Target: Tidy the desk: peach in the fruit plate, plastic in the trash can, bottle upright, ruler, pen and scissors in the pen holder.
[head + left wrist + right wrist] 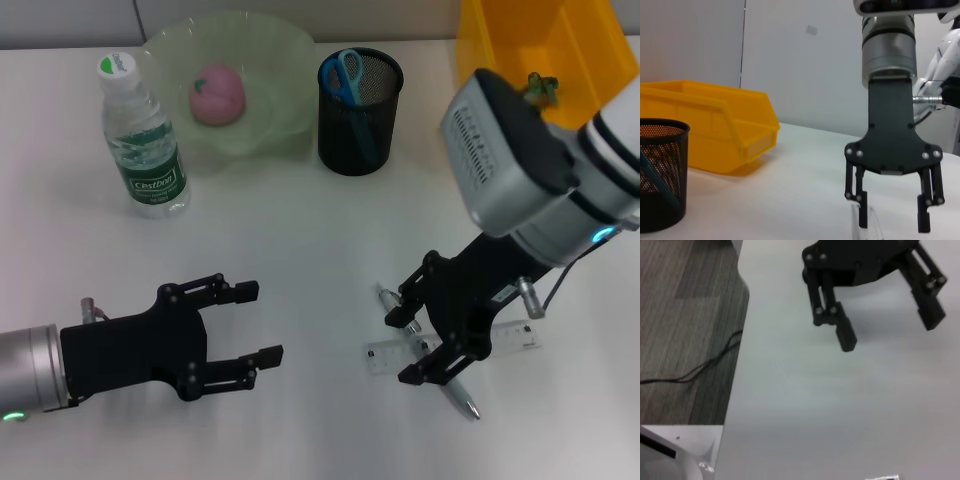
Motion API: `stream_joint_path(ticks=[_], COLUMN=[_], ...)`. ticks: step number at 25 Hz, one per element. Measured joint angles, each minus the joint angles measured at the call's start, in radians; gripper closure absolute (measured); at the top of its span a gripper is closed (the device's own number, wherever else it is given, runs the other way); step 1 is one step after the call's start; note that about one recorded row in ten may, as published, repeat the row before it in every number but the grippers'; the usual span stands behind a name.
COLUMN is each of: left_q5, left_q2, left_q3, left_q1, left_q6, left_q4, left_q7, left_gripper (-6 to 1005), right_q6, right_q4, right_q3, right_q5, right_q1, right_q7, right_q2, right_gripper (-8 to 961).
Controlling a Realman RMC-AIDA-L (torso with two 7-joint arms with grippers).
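My right gripper [403, 347] is open, low over the table, with its jaws on either side of a clear ruler that has a silver pen [458, 393] lying across it. It also shows in the left wrist view [892, 220], fingers down just above the ruler [871, 231]. My left gripper [262, 323] is open and empty at the front left; it also shows in the right wrist view [890, 331]. The peach [217, 95] lies in the green fruit plate [275, 50]. The bottle [145, 140] stands upright. Blue scissors [348, 75] stand in the black mesh pen holder [360, 125].
A yellow bin [520, 45] stands at the back right with a small greenish scrap [543, 88] in it; the bin [715, 135] and pen holder [660, 180] show in the left wrist view. The table edge [737, 365] drops to the floor beside my left arm.
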Motion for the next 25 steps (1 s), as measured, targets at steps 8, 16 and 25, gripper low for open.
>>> stream_joint_path(ticks=[8, 16, 25], left_q5=[-0.003, -0.004, -0.006], left_q2=[-0.001, -0.001, -0.002], left_q3=[-0.006, -0.007, -0.009], left_q1=[0.0, -0.002, -0.002], left_q6=[-0.003, -0.007, -0.003], left_q4=[-0.002, -0.002, -0.002], left_q7=[-0.001, -0.011, -0.011], left_gripper=[214, 214, 214], right_q6=[0.062, 0.145, 0.17], right_q4=[0.001, 0.007, 0.009], right_q3=[-0.084, -0.167, -0.202], right_q5=[0.003, 0.002, 0.005], right_q1=[-0.002, -0.001, 0.005], right_q7=[-0.004, -0.005, -0.006], right_q2=[0.001, 0.003, 0.004], right_gripper=[319, 323, 328])
